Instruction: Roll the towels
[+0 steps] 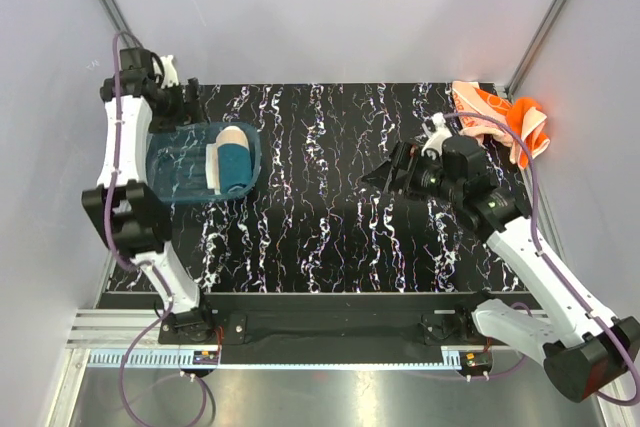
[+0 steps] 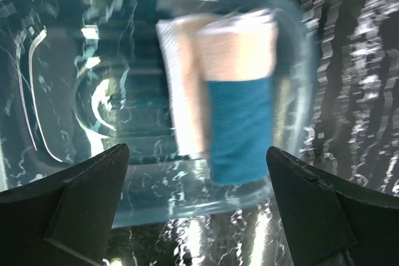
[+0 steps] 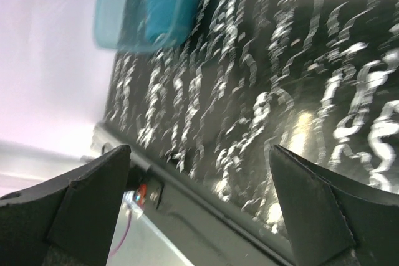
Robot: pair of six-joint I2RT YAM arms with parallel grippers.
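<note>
Already rolled: teal towel, a tight cylinder with its cream reverse showing at one end, lies inside the translucent blue tray on the left side of the table.
Not yet rolled: orange towel, a crumpled heap at the far right corner of the black marbled table, clear of both arms.
Left gripper: jaws spread wide and empty, poised over the tray.
Right gripper: jaws wide, holding nothing, above bare tabletop near the orange towel.
Handling: light, limp cloth, likely to sag and bunch; not fragile, little slip.
Where to grip: probably a pinch at an exposed corner or hem, to pull it flat before rolling.
</note>
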